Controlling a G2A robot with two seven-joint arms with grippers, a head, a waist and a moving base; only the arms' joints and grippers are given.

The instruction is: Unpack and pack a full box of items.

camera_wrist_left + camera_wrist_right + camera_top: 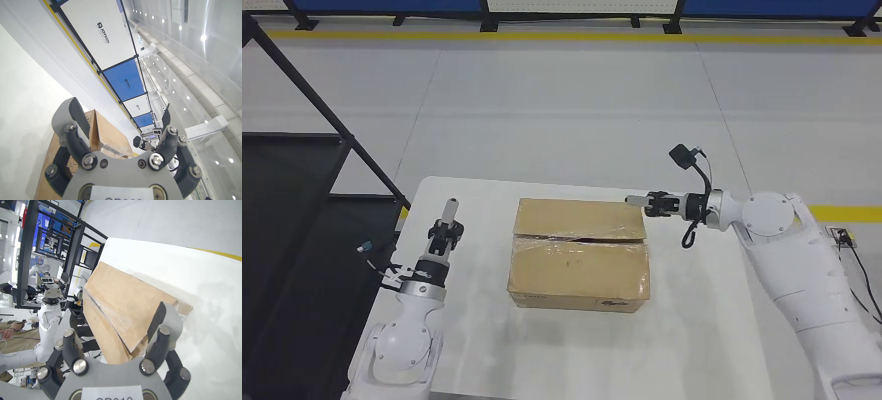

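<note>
At the middle of the white worktop [482, 330], the cardboard box [579, 262] is sitting with its two top flaps folded down and a strip of clear tape [577, 239] lying along the seam between them. The right gripper [635, 200] is hanging at the box's far right corner, level with the top. Its fingers [157, 321] are spread wide and are pinching nothing, with one pad just beside the end of the far flap. The left gripper [449, 208] is waiting well apart from the box on the other side, pointing away from the robot. Its fingers [79, 115] are likewise splayed and empty.

The unpacking is probably only beginning, with the flaps needing to come up first. The main danger is the box skating across the smooth worktop. Nothing is bracing it, so a sideways push from the right fingers would likely be shoving it toward the left gripper instead of lifting cardboard. A second risk is the pads closing on the slack film at the seam's end rather than the flap edge, so that the tape is stretching or tearing while the flap is staying down. If the tape is holding along most of its length, a hard pull could be tilting the whole box up on its near edge.
</note>
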